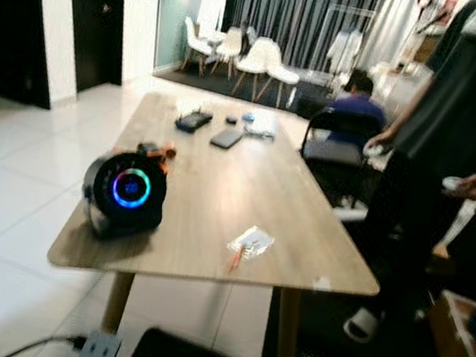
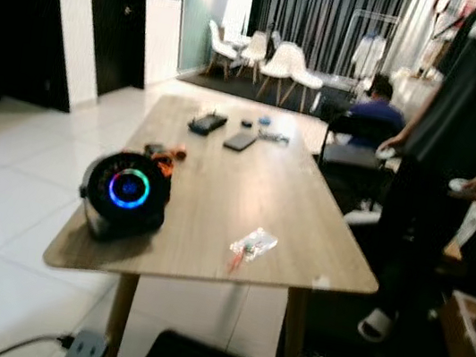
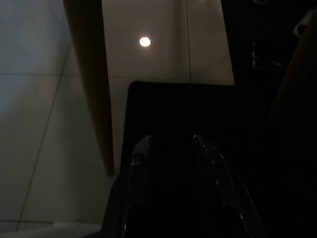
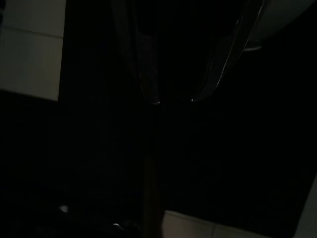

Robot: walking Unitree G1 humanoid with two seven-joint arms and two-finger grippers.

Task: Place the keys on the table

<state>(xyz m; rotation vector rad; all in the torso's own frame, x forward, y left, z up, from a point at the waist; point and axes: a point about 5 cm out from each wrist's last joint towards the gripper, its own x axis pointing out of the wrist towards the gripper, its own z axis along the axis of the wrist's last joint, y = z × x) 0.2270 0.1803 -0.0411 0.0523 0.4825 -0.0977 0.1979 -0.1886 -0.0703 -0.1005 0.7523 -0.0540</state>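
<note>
With the keys [image 1: 248, 244] already lying on the table [image 1: 264, 183] near its near right edge, long axis running near-left to far-right, you should keep both arms low and clear, left hand [image 3: 171, 148] parted and empty, right hand [image 4: 173, 99] parted too.

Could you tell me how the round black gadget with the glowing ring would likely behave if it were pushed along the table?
The gadget looks bulky and solid, so probably heavy for its size. It rests on a small base, so a high push might tip it. It stands close to the table corner, so a sideways shove could send it off.
</note>
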